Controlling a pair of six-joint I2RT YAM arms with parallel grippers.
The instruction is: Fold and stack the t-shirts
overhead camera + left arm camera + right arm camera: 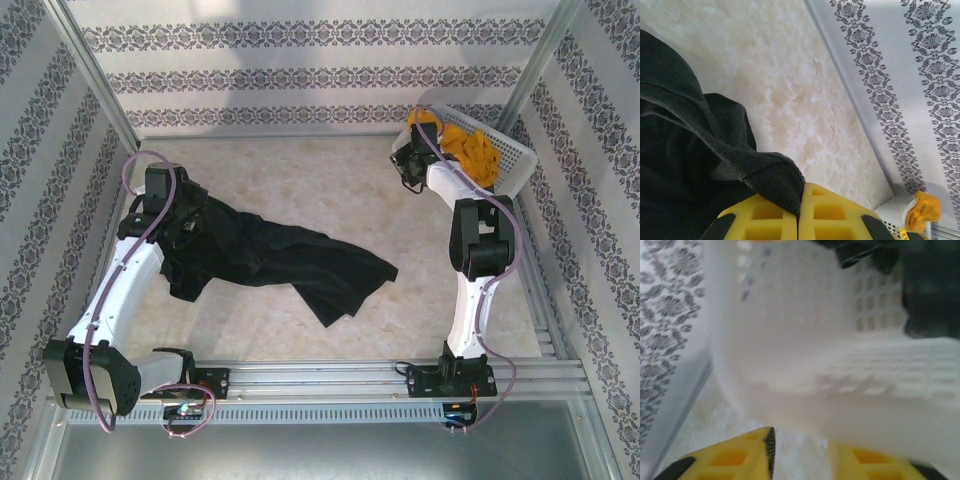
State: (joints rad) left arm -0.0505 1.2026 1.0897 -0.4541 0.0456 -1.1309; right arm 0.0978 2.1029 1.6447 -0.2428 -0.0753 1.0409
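A large black t-shirt (290,260) lies crumpled across the left and middle of the table. My left gripper (188,228) is at its left end, shut on the fabric. In the left wrist view the yellow fingers (765,220) pinch the black t-shirt's (680,165) ribbed hem, with the left gripper (800,210) well above the table. An orange-yellow t-shirt (472,150) sits bunched in the white basket (515,160) at the back right. My right gripper (408,172) hovers at the basket's left corner. Its fingers (740,460) stand apart, and the right gripper (800,455) faces the blurred basket wall (805,340) with nothing gripped.
Patterned walls and metal rails close in the table on all sides. The basket (892,207) with the orange-yellow t-shirt (922,212) stands in the far right corner. A blurred dark shape (930,290) lies beyond the basket wall. Bare table stretches between the black t-shirt and the basket.
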